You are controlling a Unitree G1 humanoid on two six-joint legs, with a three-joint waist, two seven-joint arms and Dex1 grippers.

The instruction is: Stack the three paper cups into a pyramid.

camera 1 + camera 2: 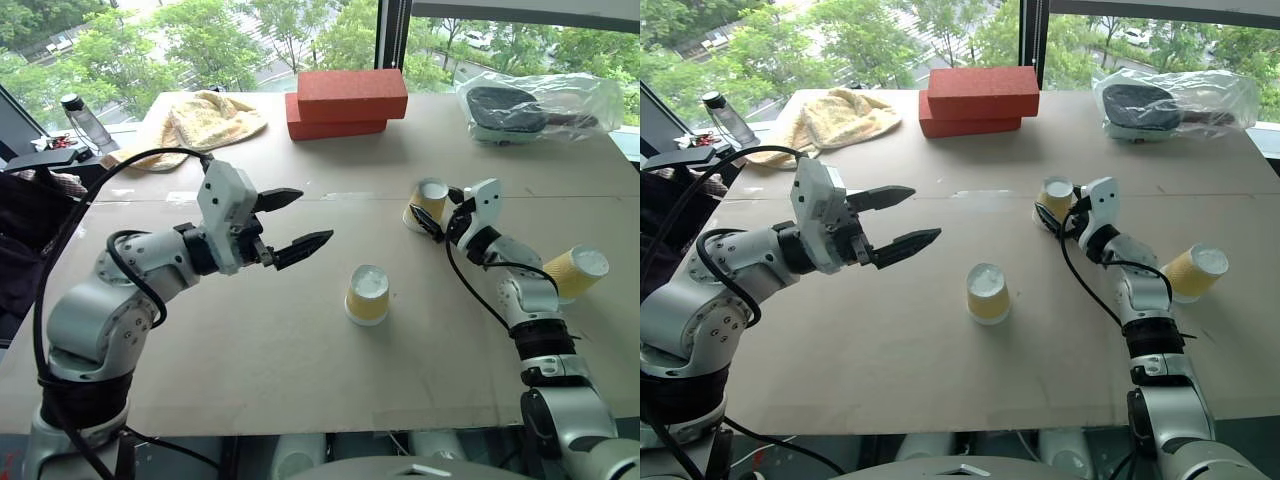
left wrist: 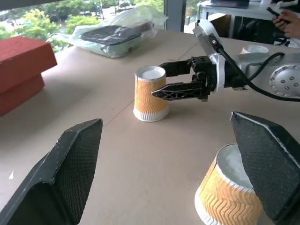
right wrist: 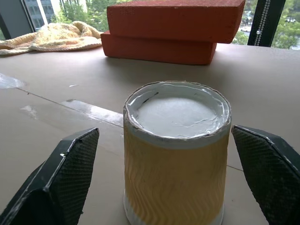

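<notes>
Three paper cups with yellow ribbed sides are on the table. One cup [image 1: 367, 293] stands upside down in the middle. My left gripper [image 1: 315, 217] hangs open above the table to its left, holding nothing; the same cup [image 2: 229, 192] shows between its fingers [image 2: 61, 173]. A second cup [image 1: 430, 203] stands upside down farther back. My right gripper [image 1: 435, 212] is open with one finger on each side of it. In the right wrist view there is a gap between this cup [image 3: 176, 154] and each finger [image 3: 56, 183]. The third cup [image 1: 577, 270] stands upside down at the right.
Two red bricks [image 1: 345, 102] are stacked at the back centre. A yellow towel [image 1: 195, 125] lies at the back left with a bottle [image 1: 85, 122] beside it. A clear bag holding a dark object [image 1: 535, 108] sits at the back right. A person's hand [image 2: 288, 21] shows beyond the table.
</notes>
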